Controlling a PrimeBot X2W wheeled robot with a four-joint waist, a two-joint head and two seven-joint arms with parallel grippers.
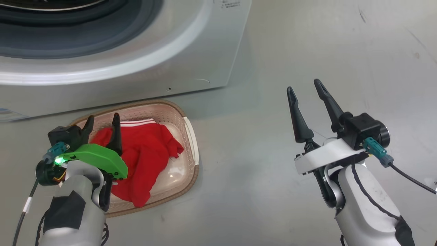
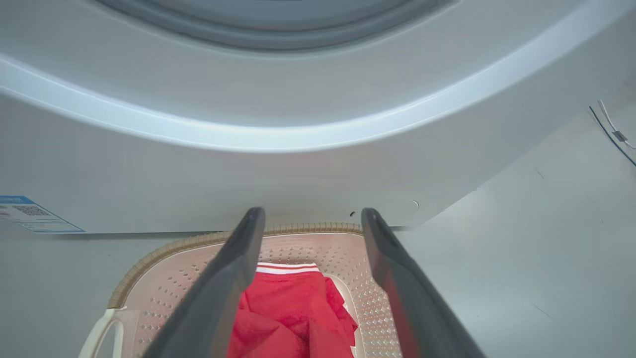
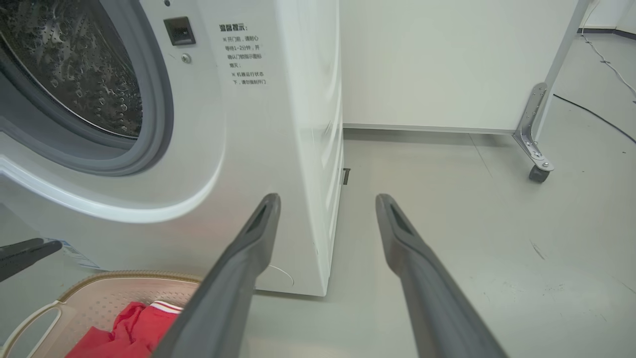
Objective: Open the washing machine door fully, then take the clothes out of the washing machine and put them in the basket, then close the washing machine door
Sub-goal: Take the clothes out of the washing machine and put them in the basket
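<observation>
Washing machine (image 1: 136,51) hogs the top left of my head view. Through the right wrist camera the opening is uncovered, with the grey rubber ring (image 3: 159,129) and the perforated steel drum (image 3: 74,74) behind it. The slice of drum I can see has no fabric in it.

The basket (image 1: 197,171) sits on the floor (image 1: 307,51), tucked up against the foot of the machine right below the opening. My guess is it's parked there so the haul from drum to basket stays short.

The clothes (image 1: 146,160) are inside it, a red heap slumped toward the near side. The white striped band points at the machine.

The left jaws are spread wide above the basket and gripping nothing. From the left wrist camera the red fabric lies low between the two fingers (image 2: 218,293), a bit under the left one. I honestly can't tell whether that finger brushes the cloth or just floats over it. The tips point at the machine's front panel, near the blue sticker (image 2: 30,214).

The right jaws are apart too and empty. They hover over bare floor, well away from the basket on the machine's corner side, I reckon to keep out of the left arm's way.

Looks to me like the unloading is done and closing the washing machine door is what's left.
</observation>
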